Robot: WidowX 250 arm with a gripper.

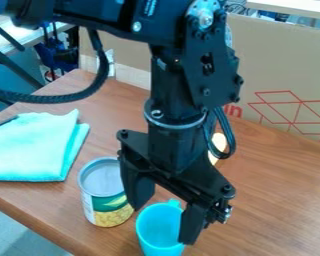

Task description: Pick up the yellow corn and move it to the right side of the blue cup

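The black gripper hangs down at the lower middle of the view, its two fingers spread wide apart. A turquoise cup stands upright below and between the fingers, with a small handle at its back. The right finger covers part of the cup's right edge; whether they touch I cannot tell. Just left of the cup is an open, empty-looking can with a yellow and green label, partly behind the left finger. A folded turquoise cloth lies on the table at the left.
The brown wooden table runs across the view, its front edge at the lower left. A yellowish object is partly hidden behind the arm. A cardboard panel with red line markings stands along the back.
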